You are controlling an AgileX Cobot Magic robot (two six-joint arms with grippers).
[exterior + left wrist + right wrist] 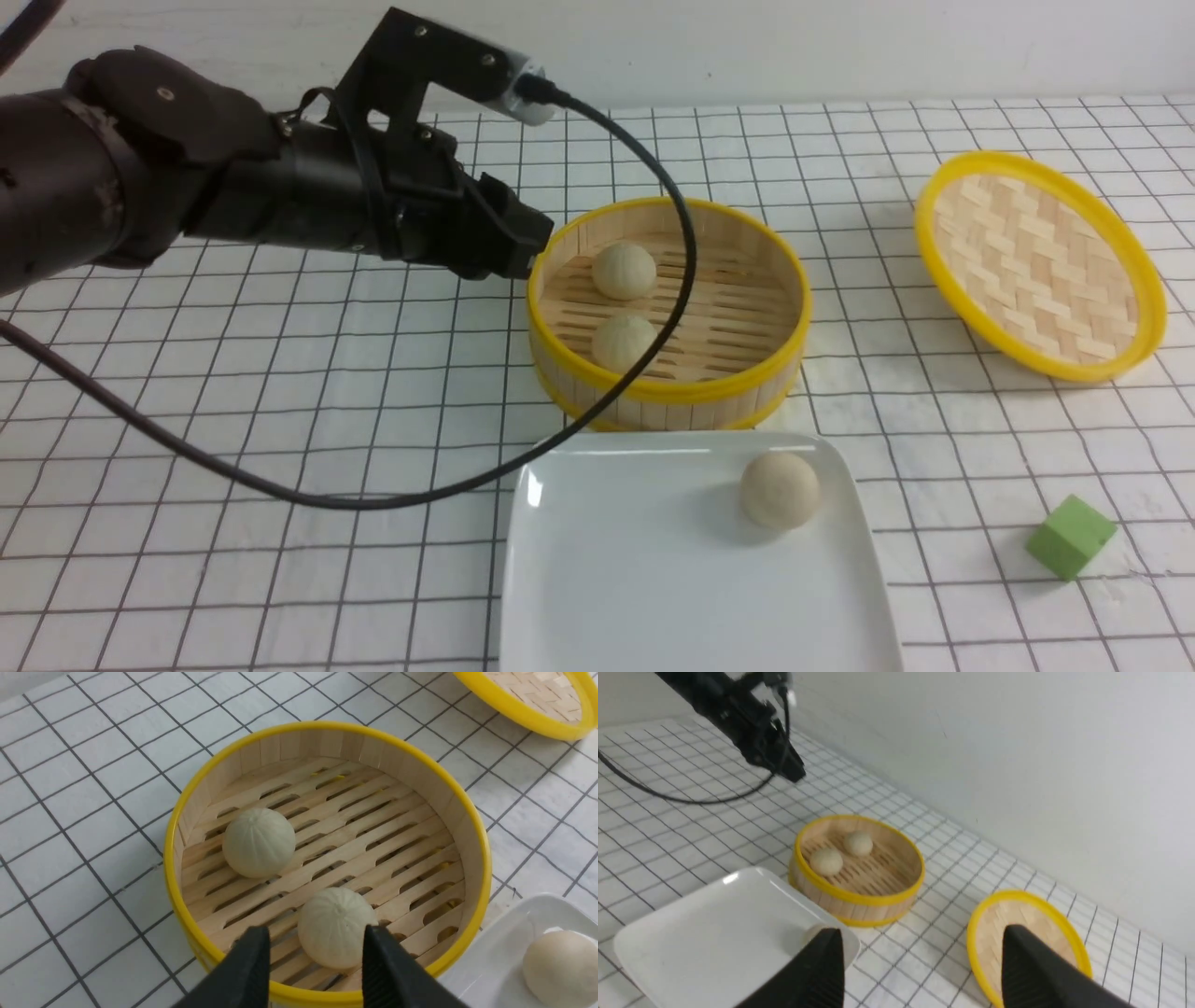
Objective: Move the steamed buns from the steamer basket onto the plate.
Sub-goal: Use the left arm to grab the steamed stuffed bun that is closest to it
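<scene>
The checked tabletop (280, 420) carries everything. The left arm (187, 187) comes in from the left edge, raised, w/ the left gripper (316, 935) up by the left rim of the steamer basket (738, 385). Its jaws are apart w/ nothing clamped. In the wrist view the near bun (336, 926) shows btwn the fingers, but they look to be above it, not touching. The right gripper (922, 933) hangs high toward the right side, jaws wide apart & empty; it's out of the front view.

The plate (635, 579) sits mid near edge. The steamer basket is approx centre of the tabletop, just behind the plate's far edge, uncovered. The lid (1041, 266) is toward the far right corner, woven inside up. A black cable (686, 243) loops across the basket.

Buns: the plate bun (780, 490) rests near the plate's far right corner. The far bun (624, 271) & the near bun are on the basket's left half, close but apart. The green cube (1071, 536) is near the right edge, beside the plate, and not part of the job.

Progress: approx a third done, 1 of 3 on the plate, 2 to go. Looks like the left gripper is lining up on the near bun; it'd need to drop in past the rim, then close
</scene>
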